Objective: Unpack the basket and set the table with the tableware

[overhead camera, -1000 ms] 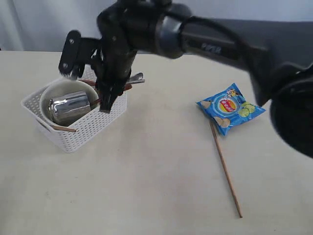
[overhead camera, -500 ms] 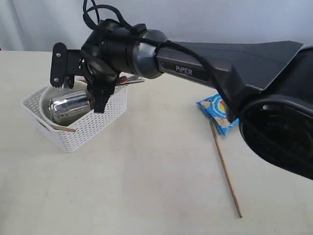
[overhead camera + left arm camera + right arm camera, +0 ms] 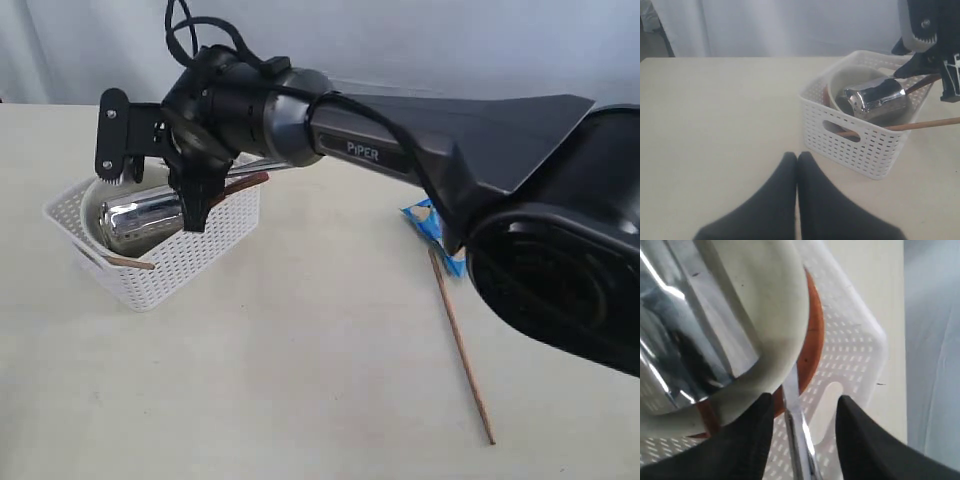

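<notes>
The white basket [image 3: 160, 262] stands at the left of the table [image 3: 300, 380]. It holds the cream bowl [image 3: 95, 195], and the steel cup [image 3: 140, 218] lies on its side in the bowl. My right gripper [image 3: 150, 200] reaches across and hangs open over the basket's far side. In the right wrist view the gripper [image 3: 802, 400] straddles a steel cutlery handle [image 3: 799, 432] without clasping it, beside the bowl [image 3: 775, 315], the cup [image 3: 680, 330] and the reddish-brown plate [image 3: 813, 340]. One chopstick [image 3: 460, 345] lies on the table. The left gripper [image 3: 797, 156] is shut and empty, short of the basket [image 3: 860, 145].
A blue chip bag [image 3: 424, 220] lies right of centre, mostly hidden behind the right arm. A second chopstick [image 3: 925, 122] and a dark red handle [image 3: 245, 185] stick out over the basket's rim. A pale curtain closes off the back.
The right gripper has moved left and lower over the basket, only a little, staying over its right part. The arm now hides most of the chip bag. Nothing has been lifted.
</notes>
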